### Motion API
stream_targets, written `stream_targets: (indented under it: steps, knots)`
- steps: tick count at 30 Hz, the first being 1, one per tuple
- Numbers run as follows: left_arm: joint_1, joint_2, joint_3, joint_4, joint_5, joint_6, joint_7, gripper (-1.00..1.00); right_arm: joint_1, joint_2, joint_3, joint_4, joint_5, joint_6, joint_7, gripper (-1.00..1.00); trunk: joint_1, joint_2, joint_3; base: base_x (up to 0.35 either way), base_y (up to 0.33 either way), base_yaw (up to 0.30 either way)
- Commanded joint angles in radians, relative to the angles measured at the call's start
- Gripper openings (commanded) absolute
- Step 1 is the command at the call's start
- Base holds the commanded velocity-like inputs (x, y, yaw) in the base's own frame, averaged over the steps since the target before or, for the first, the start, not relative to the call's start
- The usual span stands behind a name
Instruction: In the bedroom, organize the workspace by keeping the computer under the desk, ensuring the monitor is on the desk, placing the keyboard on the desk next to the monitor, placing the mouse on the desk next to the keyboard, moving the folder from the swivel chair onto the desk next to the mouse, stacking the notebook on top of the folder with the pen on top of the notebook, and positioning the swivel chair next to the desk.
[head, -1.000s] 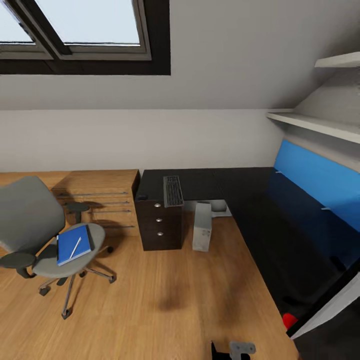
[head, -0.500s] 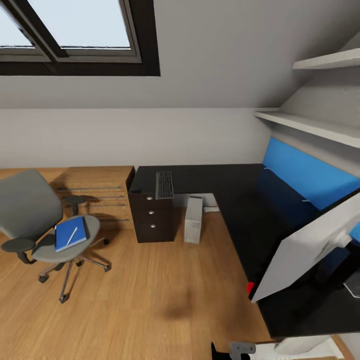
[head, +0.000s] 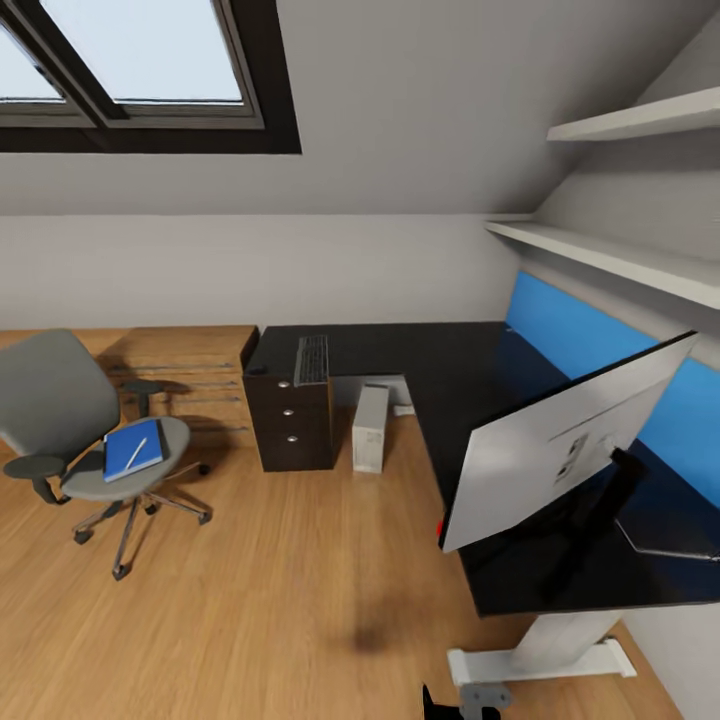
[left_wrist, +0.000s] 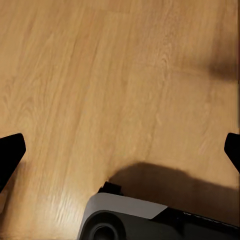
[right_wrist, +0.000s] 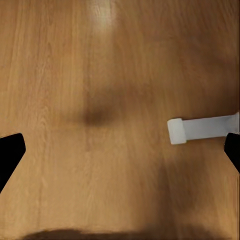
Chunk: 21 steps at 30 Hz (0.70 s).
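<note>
1 monitor (head: 560, 445) & 1 keyboard (head: 311, 359) on desk (head: 440, 370).

You've got the black-topped L-shaped desk (head: 440, 365) running along the back wall and down the right side. Monitor (head: 560, 445) stands on its near right end, light grey back toward you, tilted, black stand under it. Keyboard (head: 311, 359) lies flat on the far left part of the desk, above the drawers. Computer (head: 369, 428), a light grey tower, sits upright on the floor under the desk, just beside the drawers. Swivel chair (head: 85, 440) stands well apart, left of the desk. Blue folder (head: 130, 450) lies on its seat, white pen (head: 134, 451) lying on top.
</note>
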Motion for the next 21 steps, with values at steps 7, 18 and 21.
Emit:
stream_targets:
  steps: [7, 18, 21]
  knots:
    - [-0.001, 0.001, -0.004, 0.0, 0.008, -0.004, 0.004, 1.0, -0.001, 0.001, -0.008, 0.001, 0.006, -0.003, -0.002, 1.0, 0.0, -0.002, -0.002, -0.262, -0.259, 0.0]
    - [-0.001, 0.001, -0.005, 0.0, 0.008, -0.004, 0.005, 1.0, -0.001, 0.001, -0.008, 0.001, 0.006, -0.003, -0.002, 1.0, 0.0, -0.002, -0.002, -0.261, -0.259, 0.0]
    - [-0.001, 0.001, -0.005, 0.0, 0.008, -0.004, 0.005, 1.0, -0.001, 0.0, -0.008, 0.001, 0.006, -0.003, -0.002, 1.0, 0.0, -0.002, -0.002, -0.261, -0.259, 0.0]
